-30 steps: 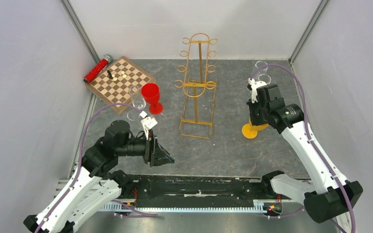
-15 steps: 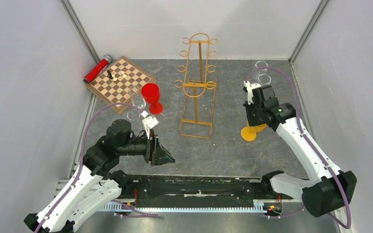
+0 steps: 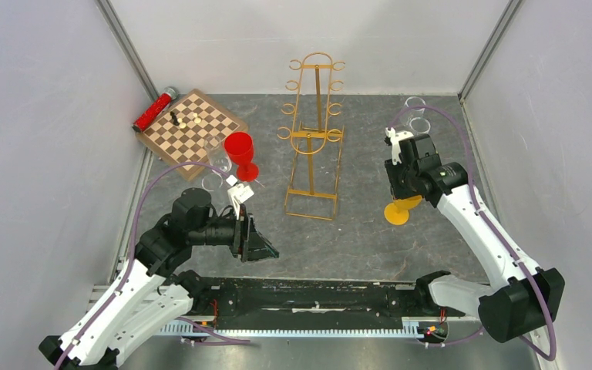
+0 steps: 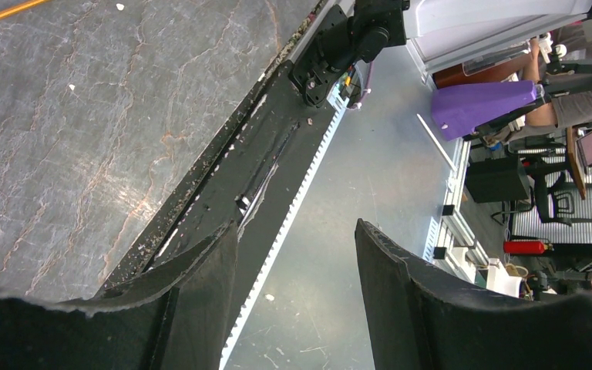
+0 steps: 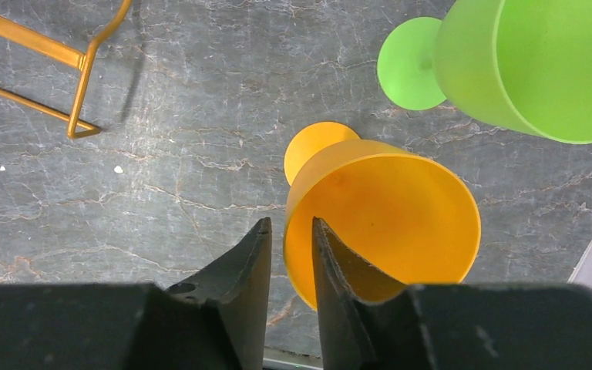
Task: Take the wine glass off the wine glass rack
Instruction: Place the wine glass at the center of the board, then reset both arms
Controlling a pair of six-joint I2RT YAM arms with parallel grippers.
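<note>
A wooden chessboard (image 3: 193,131) carrying a few pieces (image 3: 176,117) sits at the back left of the grey stone tabletop (image 3: 354,231), a red can (image 3: 153,110) lying beside its far corner. A red goblet (image 3: 240,150) stands upright just off the board's near edge. A green goblet (image 5: 524,62) stands on the same stone.

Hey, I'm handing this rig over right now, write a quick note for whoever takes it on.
Left pincer: open, empty, near the front edge of the table.
Right pincer: straddles the rim of the orange wine glass; grip unclear.
Glass: foot on the table, right of the wine glass rack, beside a green glass.
Done: no glass seen hanging on the rack.
Left: probably just release and back the right arm off.
</note>
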